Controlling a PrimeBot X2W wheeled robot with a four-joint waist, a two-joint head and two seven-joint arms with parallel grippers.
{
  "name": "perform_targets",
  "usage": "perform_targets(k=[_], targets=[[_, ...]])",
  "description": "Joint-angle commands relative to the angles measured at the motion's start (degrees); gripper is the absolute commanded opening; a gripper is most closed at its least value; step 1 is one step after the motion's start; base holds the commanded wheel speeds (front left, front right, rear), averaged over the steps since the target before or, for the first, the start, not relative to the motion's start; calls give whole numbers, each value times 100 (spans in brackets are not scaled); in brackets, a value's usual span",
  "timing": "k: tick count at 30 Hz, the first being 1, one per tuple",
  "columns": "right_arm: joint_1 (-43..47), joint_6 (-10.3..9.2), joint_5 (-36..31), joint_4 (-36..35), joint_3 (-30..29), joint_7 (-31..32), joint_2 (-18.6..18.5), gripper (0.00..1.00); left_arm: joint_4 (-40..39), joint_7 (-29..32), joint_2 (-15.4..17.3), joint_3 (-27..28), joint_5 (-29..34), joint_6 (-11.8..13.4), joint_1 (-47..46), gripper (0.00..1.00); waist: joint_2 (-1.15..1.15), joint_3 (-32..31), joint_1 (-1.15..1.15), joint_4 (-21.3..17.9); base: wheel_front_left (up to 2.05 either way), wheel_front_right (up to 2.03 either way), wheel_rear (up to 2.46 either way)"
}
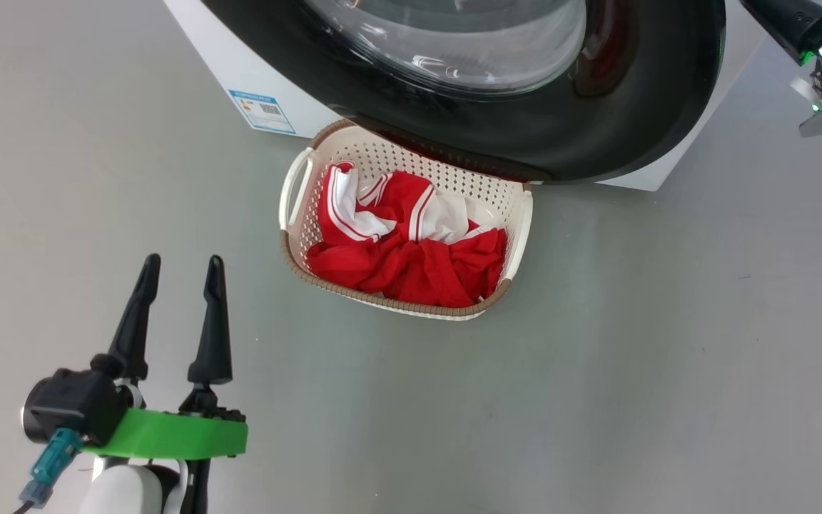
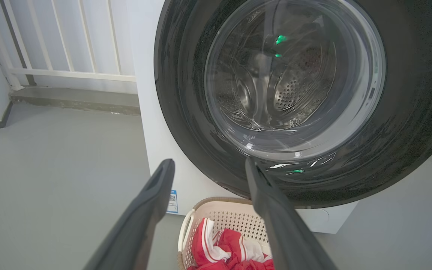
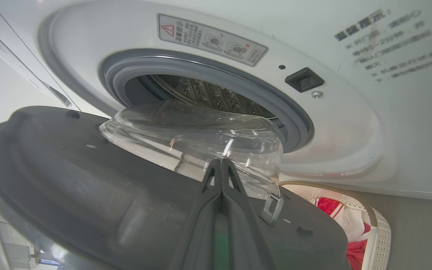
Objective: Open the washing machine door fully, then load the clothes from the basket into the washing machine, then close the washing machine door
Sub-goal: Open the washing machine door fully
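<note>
While the left end effector [image 1: 183, 258] hangs low over the floor [image 1: 454, 414] nearest the robot, its two fingers spread and holding nothing, the job looks to be in its first step. Just beyond it the basket [image 1: 397, 304] sits on the floor, right up against the washing machine [image 1: 240, 71]. The clothes [image 1: 411, 264] — a red and white bundle — all lie inside it, so no loading has begun.

Above the basket's far edge the door [image 1: 596, 135] stands partly swung out, not fully open. The right end effector [image 3: 221, 163] has its fingers pressed together, pinching nothing. Its tips lie along the door's inner face beside the glass bowl [image 3: 186, 138] — placed, I judge, to push it wider, though I cannot tell whether they touch.

Farther back the drum [image 3: 208, 93] shows through the gap, with no clothes visible in it. Left to do: finish opening, move the clothes across, shut the door.
</note>
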Motion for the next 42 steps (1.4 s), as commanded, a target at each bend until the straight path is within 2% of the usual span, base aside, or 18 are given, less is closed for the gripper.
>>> perform_targets(k=[1,23,42], targets=[[-93,52,138,-34,-12,119,96,0,-173,-46,114,166,-71,57,-130,100,0,4,0,11,0,0,0],[-256,52,866,754,3,1670,525,0,-97,-46,114,194,-60,77,-36,100,0,-244,0,11,0,0,0],[1042,52,978,-259,264,2313,676,0,92,-46,114,310,126,-62,362,100,0,-1015,0,319,0,0,0]])
